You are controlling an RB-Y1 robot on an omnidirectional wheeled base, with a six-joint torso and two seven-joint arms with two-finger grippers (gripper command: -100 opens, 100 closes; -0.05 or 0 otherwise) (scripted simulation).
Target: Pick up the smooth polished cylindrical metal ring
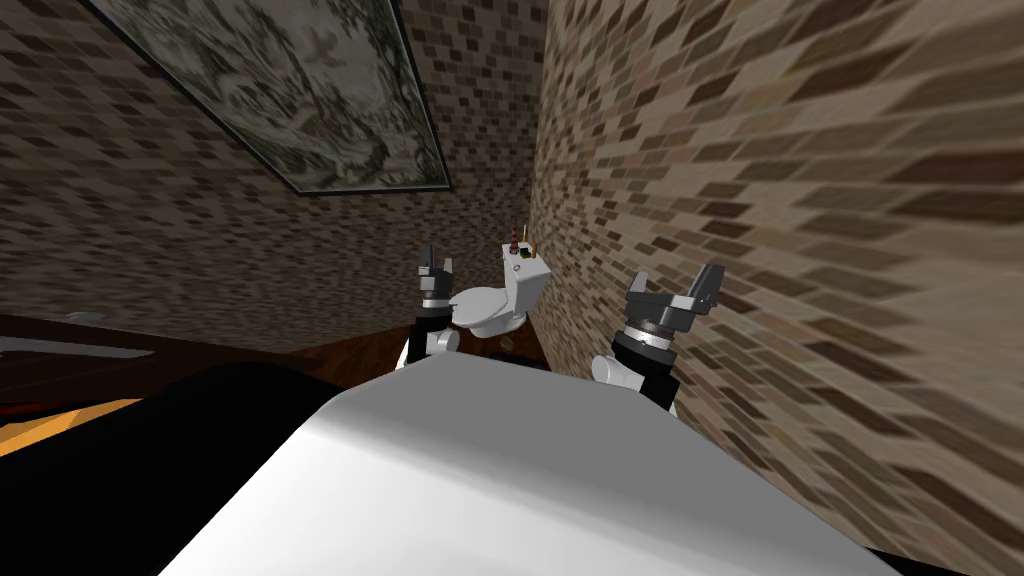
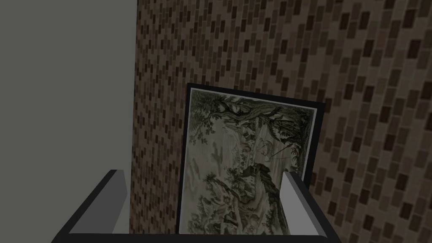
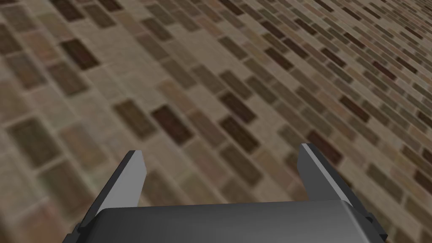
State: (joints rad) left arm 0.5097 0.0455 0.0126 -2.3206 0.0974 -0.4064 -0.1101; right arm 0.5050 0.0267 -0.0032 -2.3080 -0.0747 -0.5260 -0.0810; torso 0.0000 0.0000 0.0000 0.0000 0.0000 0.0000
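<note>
A white toilet [image 1: 487, 308] stands in the far corner where two brick walls meet. On its tank [image 1: 525, 283] are a few small items: a dark upright stick [image 1: 517, 234], a yellowish piece [image 1: 532, 246] and a tiny dark round thing [image 1: 519, 266] that may be the ring, too small to tell. My left gripper [image 1: 435, 266] is raised just left of the toilet bowl, well short of the tank; it is open [image 2: 202, 174] and empty. My right gripper [image 1: 676, 288] is held up to the right, close to the brick wall, and is open [image 3: 221, 149] and empty.
The brick wall [image 1: 800, 250] runs close along my right side. A large framed picture [image 1: 290, 90] hangs on the far wall. A dark wooden floor [image 1: 355, 350] lies before the toilet. A dark counter edge [image 1: 70, 350] is at my left.
</note>
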